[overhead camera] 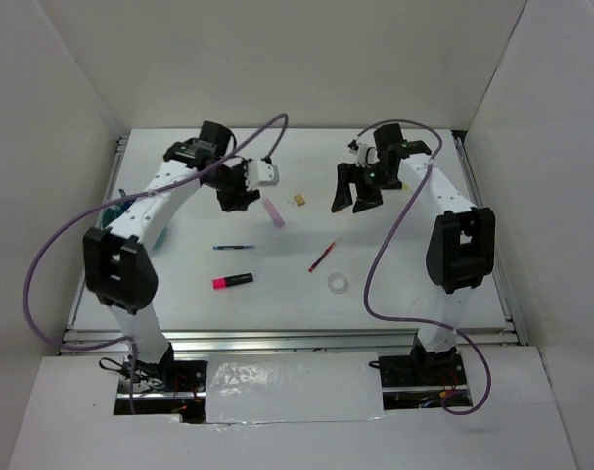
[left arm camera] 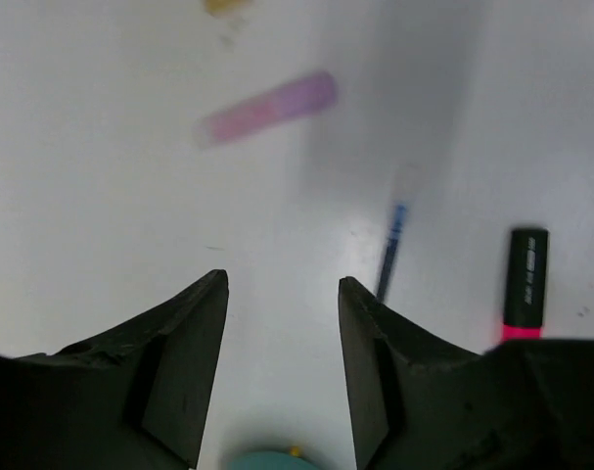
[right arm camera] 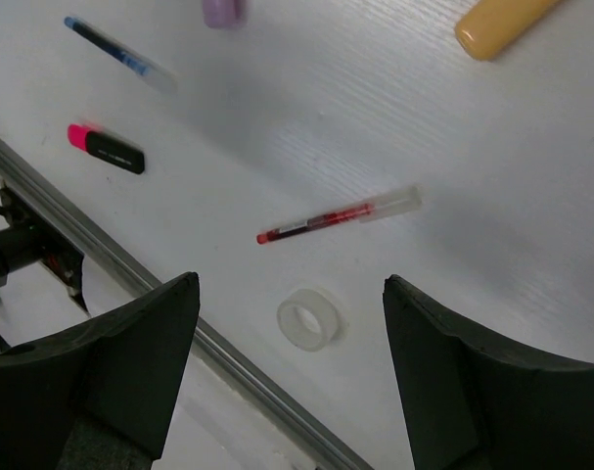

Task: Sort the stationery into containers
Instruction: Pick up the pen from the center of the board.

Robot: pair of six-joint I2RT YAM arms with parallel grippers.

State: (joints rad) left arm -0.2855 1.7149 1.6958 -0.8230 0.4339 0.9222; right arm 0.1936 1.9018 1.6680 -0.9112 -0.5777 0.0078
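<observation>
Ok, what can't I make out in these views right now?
Cup: top view, mostly hidden behind the left arm; left wrist shows only a sliver at the bottom edge.
Pink marker: left wrist, blurred.
Orange marker: right wrist, cut off by the top edge.
Eraser: top view, too small for detail.

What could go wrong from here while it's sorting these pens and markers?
1. The pink marker, free of the open left claw, looks blurred in the left wrist view. It may be rolling, so a grab could miss.
2. The tape ring sits near the metal rail at the near edge, right by the red pen. The open right claw reaching for either could knock the other.
</observation>
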